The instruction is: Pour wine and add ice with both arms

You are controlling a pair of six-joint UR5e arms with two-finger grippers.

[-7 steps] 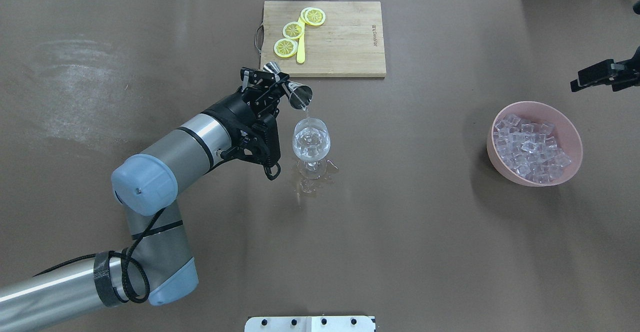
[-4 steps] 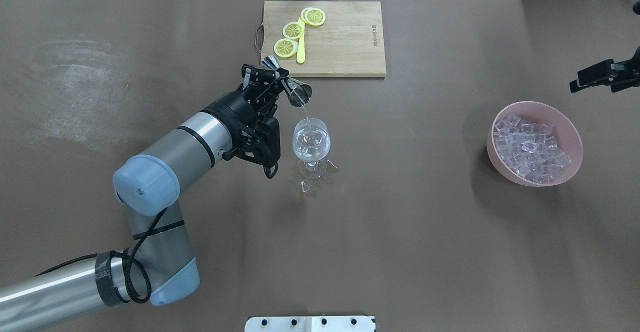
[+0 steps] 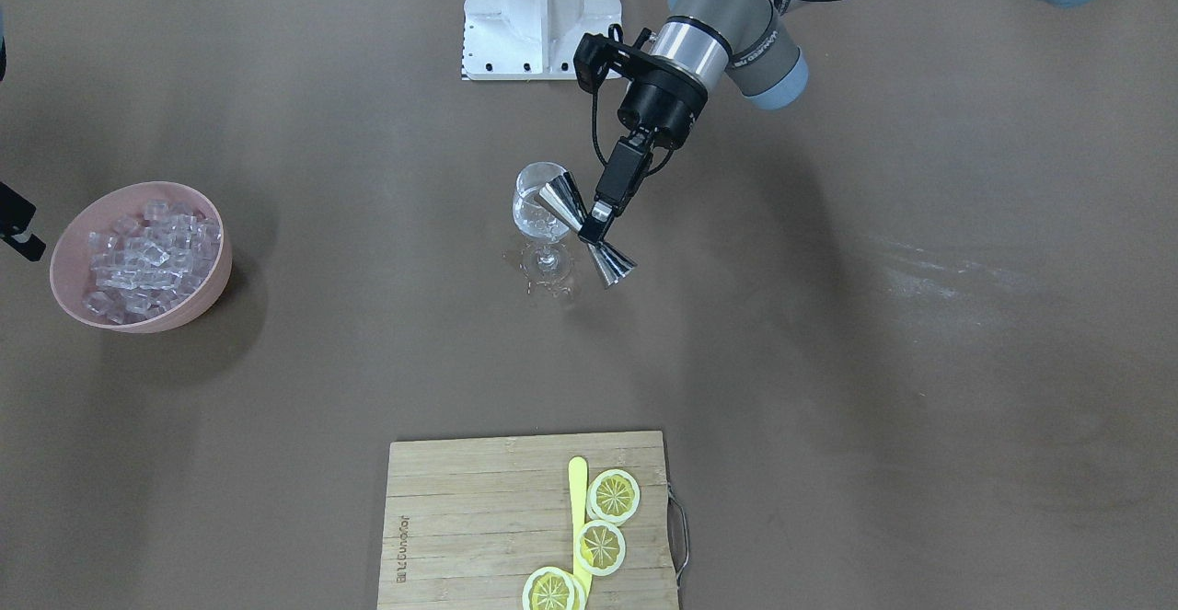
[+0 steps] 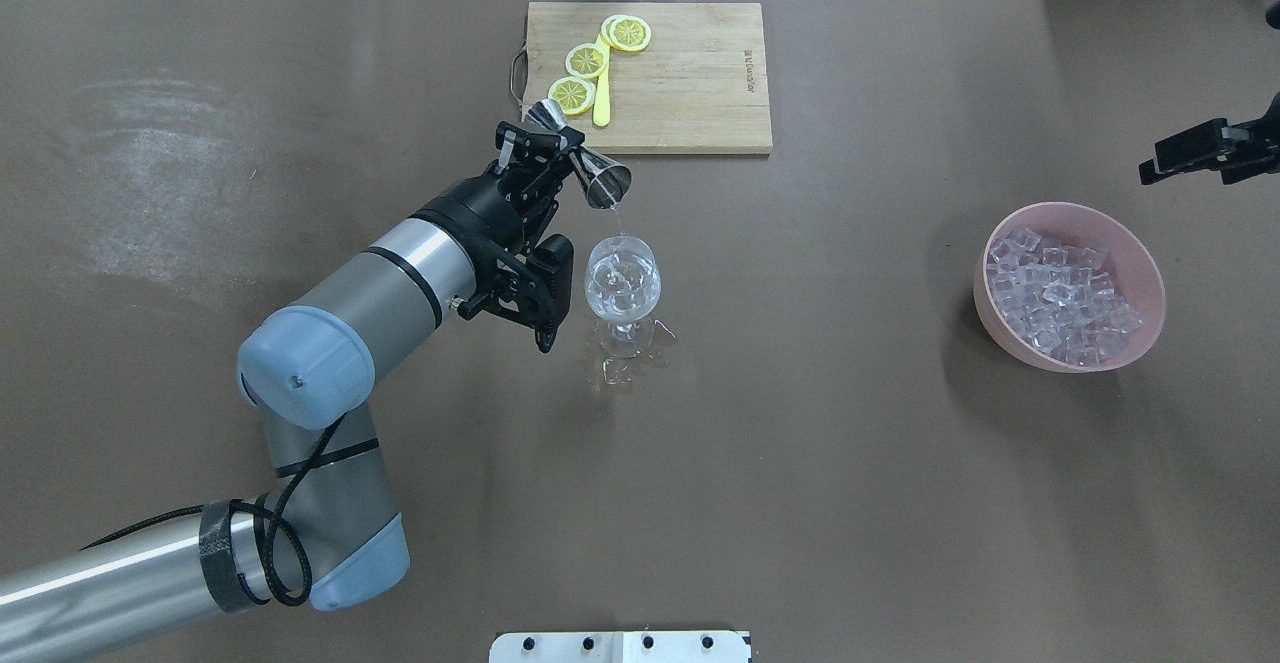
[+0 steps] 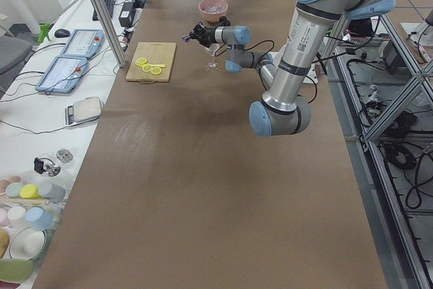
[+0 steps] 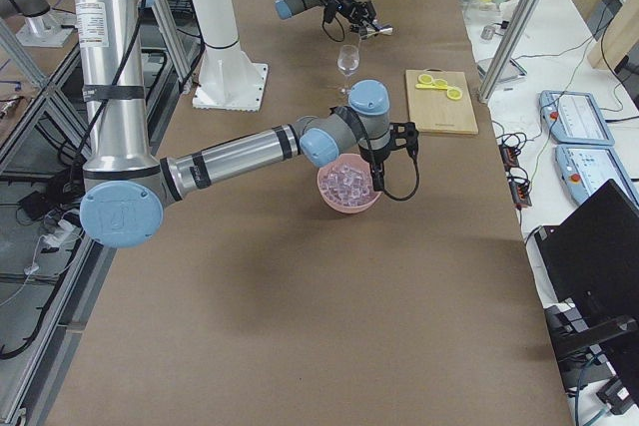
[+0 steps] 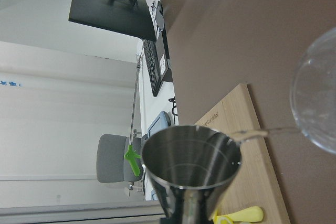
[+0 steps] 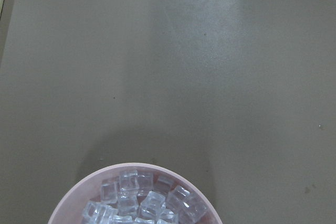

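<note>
A steel jigger point(image 4: 592, 175) hangs tilted over the wine glass point(image 4: 622, 283), with my left gripper point(image 4: 556, 157) shut on its waist. A thin clear stream falls from its lip into the glass. The front-facing view shows the same grip, left gripper point(image 3: 596, 220) on jigger point(image 3: 586, 231) beside the glass point(image 3: 537, 210). In the left wrist view the jigger's mouth point(image 7: 191, 161) is close up. The ice point(image 4: 1058, 293) is heaped in a pink bowl point(image 4: 1150, 278) at the right. My right gripper point(image 4: 1195, 153) hovers just beyond the bowl. Its fingers are wide open.
A wooden cutting board point(image 4: 690, 83) with lemon slices point(image 4: 585, 61) and a yellow knife lies at the far edge, just behind the jigger. Wet spots point(image 4: 618, 368) glisten around the glass foot. The white base block point(image 3: 538, 12) stands at the robot's side.
My left gripper has shifted a little right and toward the cutting board with the jigger, still pouring. The right gripper has not moved.
</note>
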